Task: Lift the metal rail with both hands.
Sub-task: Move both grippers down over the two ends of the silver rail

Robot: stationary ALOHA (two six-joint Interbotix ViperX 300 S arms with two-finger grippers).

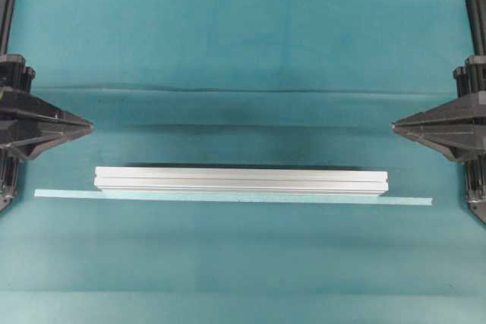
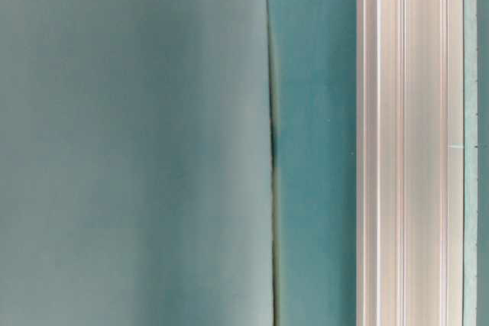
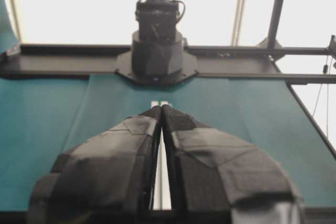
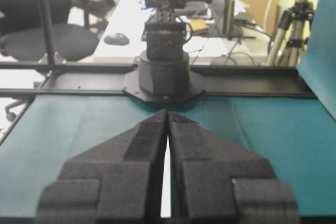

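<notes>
Both closed, left gripper (image 1: 89, 124) and right gripper (image 1: 395, 124) flank the metal rail (image 1: 241, 179), well apart from it

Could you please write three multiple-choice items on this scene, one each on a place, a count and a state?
1. Where does the pale-blue tape strip lie?
A. On top of the rail
B. Along the metal rail's near long edge, reaching past both ends
C. Under the left end effector

2. How many end effectors show in the overhead view?
A. One
B. Two
C. Three

3. How do the left end effector and right end effector stand?
A. Shut, clear of the rail
B. Clamped on the rail's ends
C. Wide open above the rail

Answers: 1 B, the strip outruns the rail; 2 B, one per side; 3 A, the tips meet, with bare cloth between them and the rail.
</notes>
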